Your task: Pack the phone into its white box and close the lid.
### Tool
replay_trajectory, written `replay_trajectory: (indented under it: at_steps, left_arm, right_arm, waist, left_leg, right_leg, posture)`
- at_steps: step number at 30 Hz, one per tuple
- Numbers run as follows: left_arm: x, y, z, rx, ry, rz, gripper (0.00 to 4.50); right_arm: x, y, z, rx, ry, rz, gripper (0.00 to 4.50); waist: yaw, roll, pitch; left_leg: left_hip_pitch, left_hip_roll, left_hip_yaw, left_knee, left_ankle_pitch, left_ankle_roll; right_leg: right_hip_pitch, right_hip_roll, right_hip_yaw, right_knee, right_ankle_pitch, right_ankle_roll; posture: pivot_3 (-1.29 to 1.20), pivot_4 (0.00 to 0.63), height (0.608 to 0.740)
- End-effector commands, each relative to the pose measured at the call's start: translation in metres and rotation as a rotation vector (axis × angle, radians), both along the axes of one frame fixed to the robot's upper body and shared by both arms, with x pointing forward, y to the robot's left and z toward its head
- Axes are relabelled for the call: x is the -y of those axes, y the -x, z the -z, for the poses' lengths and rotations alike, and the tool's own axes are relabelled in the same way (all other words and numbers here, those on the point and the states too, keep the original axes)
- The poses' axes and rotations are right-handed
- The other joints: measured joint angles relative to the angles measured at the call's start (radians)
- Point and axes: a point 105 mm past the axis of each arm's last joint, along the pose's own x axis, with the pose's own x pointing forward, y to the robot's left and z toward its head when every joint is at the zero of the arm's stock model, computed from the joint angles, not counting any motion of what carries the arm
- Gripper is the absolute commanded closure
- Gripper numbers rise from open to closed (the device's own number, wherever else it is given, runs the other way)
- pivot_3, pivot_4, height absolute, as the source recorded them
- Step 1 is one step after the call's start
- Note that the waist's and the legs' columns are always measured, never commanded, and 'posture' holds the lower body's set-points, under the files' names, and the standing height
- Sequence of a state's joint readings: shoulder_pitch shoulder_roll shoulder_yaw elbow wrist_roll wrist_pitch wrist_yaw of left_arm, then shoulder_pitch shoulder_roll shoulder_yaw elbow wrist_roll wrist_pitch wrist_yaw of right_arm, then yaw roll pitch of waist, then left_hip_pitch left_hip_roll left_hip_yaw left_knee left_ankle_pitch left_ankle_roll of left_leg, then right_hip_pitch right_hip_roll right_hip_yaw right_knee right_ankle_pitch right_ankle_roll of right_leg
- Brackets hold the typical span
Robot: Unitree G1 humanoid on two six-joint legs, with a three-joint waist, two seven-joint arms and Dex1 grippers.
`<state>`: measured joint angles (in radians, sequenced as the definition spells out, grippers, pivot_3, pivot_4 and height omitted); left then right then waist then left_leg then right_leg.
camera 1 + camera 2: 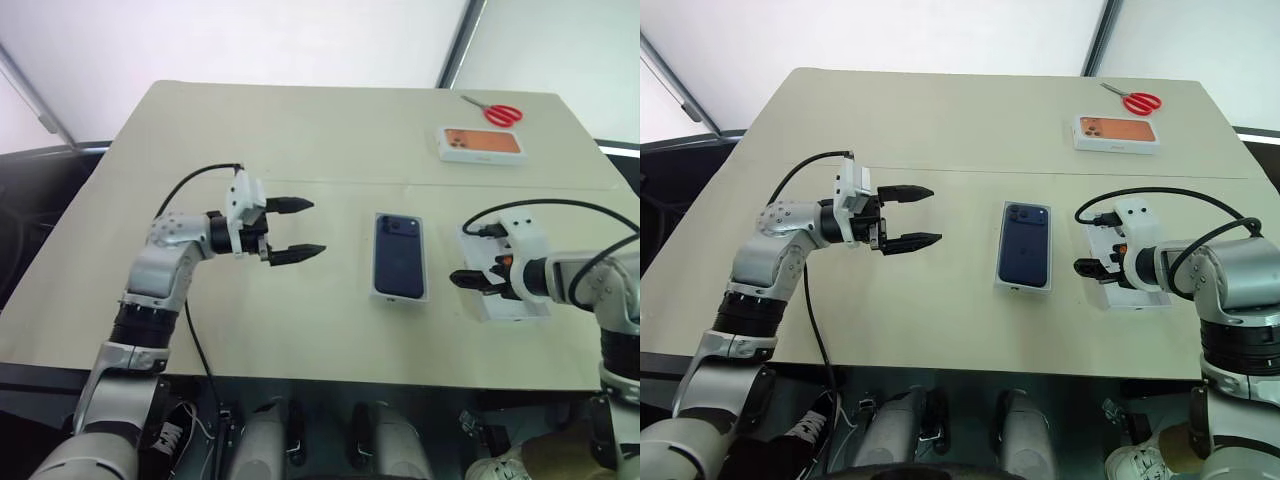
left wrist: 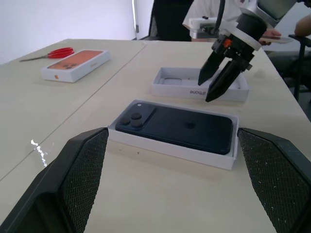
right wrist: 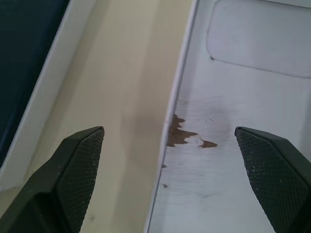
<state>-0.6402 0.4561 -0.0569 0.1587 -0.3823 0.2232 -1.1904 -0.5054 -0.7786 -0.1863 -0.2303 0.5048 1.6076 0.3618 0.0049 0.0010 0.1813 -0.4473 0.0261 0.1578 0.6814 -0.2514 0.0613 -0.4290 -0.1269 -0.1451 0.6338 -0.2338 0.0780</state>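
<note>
**Lying boxed, lid off**

Head view: the phone (image 1: 399, 256) lies face down in the white box (image 1: 400, 296), mid-table. Left of the box, the left gripper (image 1: 300, 229) hovers, fingers apart. Right of the box, the right gripper (image 1: 468, 281), spread wide, hangs over the upturned lid (image 1: 524, 309).

Left wrist view: camera cluster visible (lid beyond box).

Right wrist view: fingers straddle the lid's near wall.

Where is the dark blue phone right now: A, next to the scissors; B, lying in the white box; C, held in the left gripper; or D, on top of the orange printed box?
B: the phone lies flat inside the white box, with both grippers open and clear of it.
</note>
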Motion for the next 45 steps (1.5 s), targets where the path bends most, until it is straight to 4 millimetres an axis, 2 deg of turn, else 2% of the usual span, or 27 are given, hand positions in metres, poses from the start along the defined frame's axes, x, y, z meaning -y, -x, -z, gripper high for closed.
replay_trajectory:
  at_steps: [1,2,5,12,16,21,24,26,28,29,30,32,37,40,42,45]
  left_arm:
    - [0.001,0.002,-0.011,0.054,0.018,-0.008,0.04]
    - [0.001,0.002,-0.01,0.052,0.02,-0.012,0.04]
    - [0.001,0.0,-0.01,0.053,0.021,-0.026,0.0]
    - [0.002,-0.002,-0.013,0.059,0.031,-0.046,0.0]
    - [0.002,-0.004,-0.015,0.059,0.033,-0.053,0.0]
    - [0.0,-0.005,-0.012,0.046,0.029,-0.069,0.0]
    - [0.0,-0.005,-0.012,0.034,0.038,-0.074,0.0]
    - [-0.002,-0.012,-0.009,-0.028,0.046,-0.114,0.0]
    - [-0.007,-0.021,-0.008,-0.074,0.068,-0.172,0.0]
    - [-0.008,-0.023,-0.008,-0.095,0.079,-0.185,0.0]
    - [-0.009,-0.026,-0.008,-0.097,0.088,-0.208,0.0]
    - [-0.009,-0.028,-0.007,-0.103,0.097,-0.229,0.0]
    - [-0.009,-0.031,-0.005,-0.112,0.117,-0.271,0.0]
    - [-0.01,-0.035,-0.009,-0.128,0.145,-0.3,0.0]
    - [-0.012,-0.037,-0.01,-0.141,0.161,-0.321,0.0]
    - [-0.013,-0.037,-0.01,-0.14,0.165,-0.329,0.0]
  right_arm:
    - [-0.006,-0.004,-0.008,0.032,-0.003,-0.007,0.0]
    - [-0.008,-0.004,-0.008,0.032,-0.008,-0.011,0.0]
    - [-0.009,-0.003,-0.004,0.029,0.004,0.0,0.89]
    - [-0.008,-0.005,0.003,0.019,0.035,0.044,4.45]
    - [-0.006,-0.01,0.004,0.026,0.027,0.099,4.45]
    - [0.001,-0.032,-0.014,0.113,-0.065,0.268,4.45]
    - [-0.005,-0.041,-0.022,0.145,-0.152,0.307,4.45]
    - [-0.025,-0.051,-0.046,0.232,-0.305,0.274,4.45]
    - [-0.048,-0.061,-0.089,0.41,-0.417,0.141,4.45]
    - [-0.057,-0.062,-0.104,0.471,-0.448,0.08,4.45]
    - [-0.07,-0.06,-0.117,0.489,-0.561,0.027,4.45]
    - [-0.089,-0.054,-0.13,0.491,-0.717,-0.069,4.45]
    - [-0.128,-0.04,-0.132,0.429,-1.004,-0.25,4.45]
    - [-0.149,-0.031,-0.115,0.35,-1.129,-0.288,4.45]
    - [-0.164,-0.022,-0.103,0.307,-1.148,-0.315,4.45]
    - [-0.175,-0.015,-0.105,0.286,-1.217,-0.34,4.45]
  waist:
    - [-0.001,0.0,0.0]
    - [-0.001,0.0,0.0]
    - [0.0,0.0,0.0]
    - [-0.001,0.0,0.0]
    - [-0.004,-0.001,0.0]
    - [-0.016,-0.001,0.0]
    - [-0.018,0.0,0.0]
    - [-0.019,0.0,0.0]
    - [-0.022,0.002,0.001]
    - [-0.022,0.003,0.001]
    - [-0.022,0.003,0.001]
    - [-0.022,0.003,0.001]
    - [-0.017,0.002,0.001]
    - [-0.018,0.002,0.001]
    - [-0.02,0.002,0.001]
    - [-0.024,0.003,0.001]
  left_leg:
    - [0.0,0.0,0.0,0.0,0.0,0.0]
    - [0.0,0.0,0.0,0.0,0.0,0.0]
    - [0.0,0.001,0.0,0.0,0.0,0.0]
    - [0.0,0.001,0.0,0.0,0.0,0.0]
    - [0.0,0.002,0.0,0.0,0.0,0.0]
    - [0.001,0.002,0.001,0.0,0.0,0.0]
    - [0.0,0.002,0.001,0.0,0.0,0.0]
    - [0.0,0.003,0.002,-0.001,0.001,0.0]
    - [0.0,0.004,0.002,-0.001,0.001,-0.001]
    - [0.0,0.004,0.002,-0.001,0.001,-0.001]
    - [0.0,0.004,0.003,-0.001,0.001,-0.001]
    - [0.0,0.004,0.003,-0.001,0.001,-0.001]
    - [0.0,0.003,0.002,-0.001,0.001,-0.001]
    - [0.0,0.003,0.002,-0.001,0.001,-0.001]
    - [0.001,0.003,0.002,-0.001,0.001,-0.001]
    - [0.0,0.003,0.002,-0.002,0.001,-0.001]
  right_leg:
    - [0.0,0.0,0.0,0.0,0.0,0.0]
    - [0.0,0.001,0.0,0.0,0.0,0.0]
    - [0.0,0.001,0.0,0.0,0.0,0.0]
    - [0.0,0.002,0.001,0.0,0.0,0.0]
    - [0.0,0.003,0.001,0.0,0.0,0.0]
    - [0.001,0.006,0.002,0.0,0.0,0.0]
    - [0.0,0.006,0.002,0.0,0.0,0.0]
    - [0.0,0.007,0.002,0.0,0.0,0.0]
    - [-0.001,0.008,0.002,0.001,0.0,0.0]
    - [-0.001,0.008,0.002,0.001,0.0,0.0]
    - [-0.001,0.009,0.002,0.001,0.0,0.0]
    - [-0.002,0.009,0.002,0.002,0.0,0.001]
    - [-0.001,0.008,0.002,0.002,0.0,0.001]
    - [-0.001,0.008,0.002,0.001,0.001,0.001]
    - [0.0,0.008,0.002,0.001,0.001,0.001]
    - [-0.001,0.008,0.003,0.002,0.001,0.001]
  posture:
    - [0.0,0.15,0.738]
    - [0.0,0.15,0.738]
    - [0.0,0.15,0.738]
    - [0.0,0.15,0.738]
    - [0.0,0.15,0.738]
    - [0.0,0.15,0.738]
    - [0.0,0.15,0.738]
    - [0.0,0.15,0.738]
    - [0.0,0.15,0.738]
    - [0.0,0.15,0.738]
    - [0.0,0.15,0.738]
    - [0.0,0.15,0.738]
    - [0.0,0.15,0.738]
    - [0.0,0.15,0.738]
    - [0.0,0.15,0.738]
    - [0.0,0.15,0.738]
